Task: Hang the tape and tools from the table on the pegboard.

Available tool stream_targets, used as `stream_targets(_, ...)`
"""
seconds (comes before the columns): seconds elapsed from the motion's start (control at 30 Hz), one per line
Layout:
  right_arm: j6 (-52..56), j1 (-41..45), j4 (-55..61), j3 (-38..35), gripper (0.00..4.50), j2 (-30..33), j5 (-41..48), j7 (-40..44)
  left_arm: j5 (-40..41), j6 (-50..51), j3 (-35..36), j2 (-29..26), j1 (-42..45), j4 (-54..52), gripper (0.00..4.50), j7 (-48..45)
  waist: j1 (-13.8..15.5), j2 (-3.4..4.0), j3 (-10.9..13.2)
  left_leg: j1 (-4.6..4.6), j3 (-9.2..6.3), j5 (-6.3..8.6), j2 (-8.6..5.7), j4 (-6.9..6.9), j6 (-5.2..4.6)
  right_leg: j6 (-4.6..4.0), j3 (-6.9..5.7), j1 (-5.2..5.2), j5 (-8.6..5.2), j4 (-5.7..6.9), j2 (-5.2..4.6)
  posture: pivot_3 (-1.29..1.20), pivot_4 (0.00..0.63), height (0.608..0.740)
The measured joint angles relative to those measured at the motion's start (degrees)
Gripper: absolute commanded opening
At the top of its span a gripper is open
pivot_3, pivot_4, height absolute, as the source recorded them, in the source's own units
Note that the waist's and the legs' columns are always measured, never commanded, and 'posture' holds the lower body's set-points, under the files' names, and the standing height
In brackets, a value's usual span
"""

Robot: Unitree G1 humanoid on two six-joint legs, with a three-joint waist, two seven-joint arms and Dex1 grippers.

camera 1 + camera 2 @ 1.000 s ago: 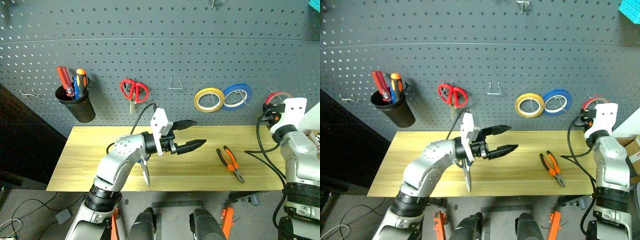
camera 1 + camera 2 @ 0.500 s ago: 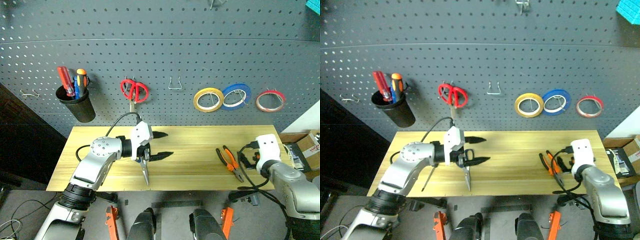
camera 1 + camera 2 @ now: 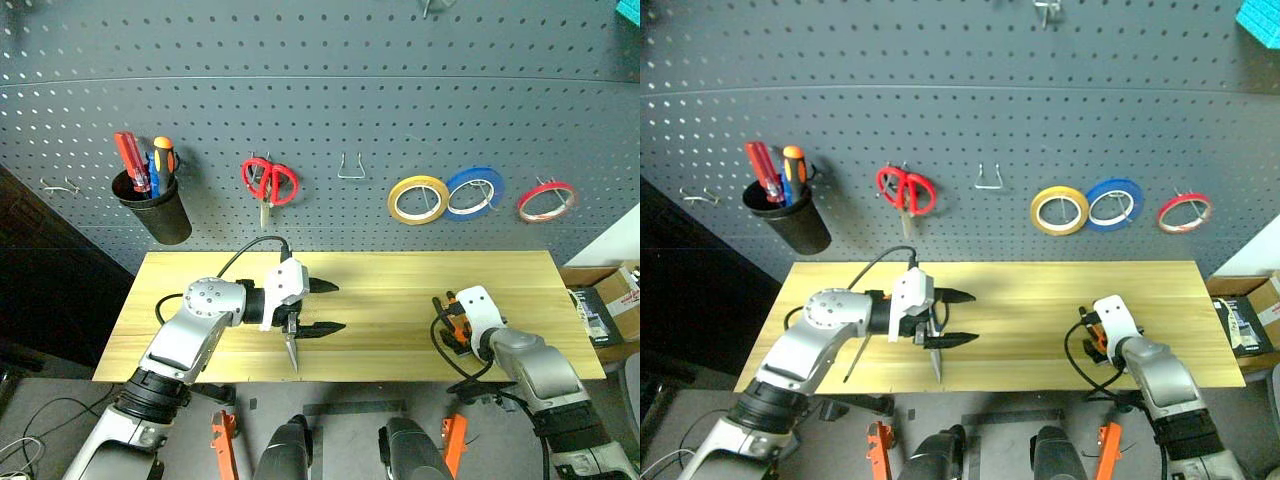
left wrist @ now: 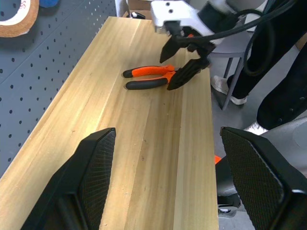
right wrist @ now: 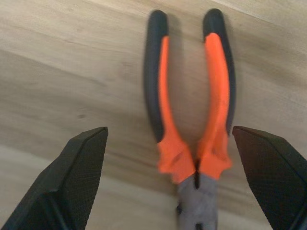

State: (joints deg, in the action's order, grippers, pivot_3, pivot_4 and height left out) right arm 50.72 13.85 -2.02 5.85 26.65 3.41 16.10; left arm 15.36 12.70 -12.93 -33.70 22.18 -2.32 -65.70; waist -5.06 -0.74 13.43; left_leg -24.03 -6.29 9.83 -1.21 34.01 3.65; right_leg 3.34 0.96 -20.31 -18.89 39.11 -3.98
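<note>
The red tape (image 3: 545,200) hangs on the pegboard (image 3: 350,90) at the far right. Orange-and-black pliers (image 5: 192,120) lie on the table (image 3: 400,280) near its right end. My right gripper (image 5: 169,129) is open just above them, one finger on each side of the handles near the joint, touching neither. The scissors' steel blades (image 3: 291,352) point at the table's front edge; their handles are hidden under my left gripper (image 3: 338,307), which is open and holds nothing. A slim screwdriver (image 3: 852,362) lies left of the scissors.
On the pegboard hang a yellow roll (image 3: 418,199), a blue roll (image 3: 474,192), red-handled scissors (image 3: 268,182) and a black cup (image 3: 152,205) of screwdrivers. A bare hook (image 3: 350,168) sits between them. A cardboard box (image 3: 610,295) stands past the table's right end.
My right arm came down from the pegboard, leaving the red tape hanging there, and now hovers open over the pliers. My left arm sank and drew back left over the scissors.
</note>
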Motion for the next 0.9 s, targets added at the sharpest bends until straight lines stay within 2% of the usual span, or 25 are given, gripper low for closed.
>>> stream_targets(0.2, -2.51, 5.71, -10.17, -0.16, 4.46, -0.27, -0.39, 2.02, -0.21, 0.01, -0.22, 0.26, -0.45, -0.05, 3.70, 0.68, -0.07, 0.00, 0.00, 0.02, 0.00, 0.00, 0.01, 0.02, 0.00, 0.01, 0.00, 0.02, 0.01, 0.02, 0.01, -0.12, 0.199, 0.740)
stream_targets(0.43, -1.86, 8.94, -15.38, -1.40, 4.46, -0.24, 0.69, 5.55, -0.76, -0.01, -0.23, 0.22, -0.96, -0.05, 3.70, 1.36, -0.06, 0.00, 0.00, 0.02, 0.00, 0.00, 0.00, 0.02, 0.00, 0.02, -0.01, 0.03, 0.02, 0.02, 0.00, -0.12, 0.196, 0.740)
stream_targets(0.47, -1.49, 9.39, -16.11, -1.84, 4.08, -0.25, 0.83, 6.18, -0.92, -0.08, -0.23, 0.18, -1.19, -0.05, 3.70, 1.37, -0.08, 0.00, 0.00, 0.02, 0.00, 0.00, 0.00, 0.02, 0.00, 0.02, 0.00, 0.03, 0.02, 0.02, 0.00, -0.12, 0.195, 0.740)
stream_targets(0.5, -1.30, 9.51, -16.52, -2.31, 3.94, -0.24, 1.13, 6.48, -1.03, -0.16, -0.23, 0.15, -1.33, -0.05, 3.70, 1.38, -0.04, 0.00, 0.00, 0.01, 0.00, 0.00, 0.00, 0.02, 0.00, 0.02, -0.01, 0.03, 0.02, 0.02, 0.00, -0.12, 0.195, 0.740)
stream_targets(0.6, -1.23, 9.74, -16.98, -2.47, 3.01, -0.15, 1.18, 6.96, -1.07, -0.21, -0.21, 0.11, -1.59, -0.05, 3.70, 1.60, -0.02, -0.01, -0.01, 0.02, 0.00, 0.00, 0.00, 0.02, 0.00, 0.02, 0.00, 0.03, 0.02, 0.02, 0.00, -0.11, 0.192, 0.740)
stream_targets(0.63, -1.38, 9.73, -16.97, -2.41, 2.82, -0.12, 1.08, 7.06, -1.05, -0.20, -0.16, 0.14, -1.66, -0.05, 3.70, 1.90, -0.03, -0.01, -0.01, 0.02, 0.00, 0.00, 0.00, 0.03, 0.00, 0.02, 0.00, 0.03, 0.02, 0.03, 0.00, -0.11, 0.192, 0.740)
stream_targets(0.77, -2.34, 9.12, -15.13, -1.60, 2.82, -0.23, -0.17, 6.40, 0.38, 0.41, 1.92, 1.41, -2.48, -0.12, 3.70, 3.91, -0.12, 0.00, 0.00, 0.00, 0.01, 0.00, 0.00, 0.03, 0.00, 0.02, 0.01, -0.01, 0.03, 0.05, 0.00, -0.12, 0.191, 0.740)
stream_targets(0.9, -1.93, 7.79, -4.29, -2.87, 2.82, -3.19, 0.38, 4.21, 6.25, 4.36, 7.13, 0.55, -7.42, -4.68, 3.70, 4.34, -0.85, 0.00, 0.00, -0.14, 0.04, 0.00, 0.03, 0.02, 0.01, 0.02, 0.08, -0.33, 0.02, 0.38, 0.00, -0.10, 0.192, 0.740)
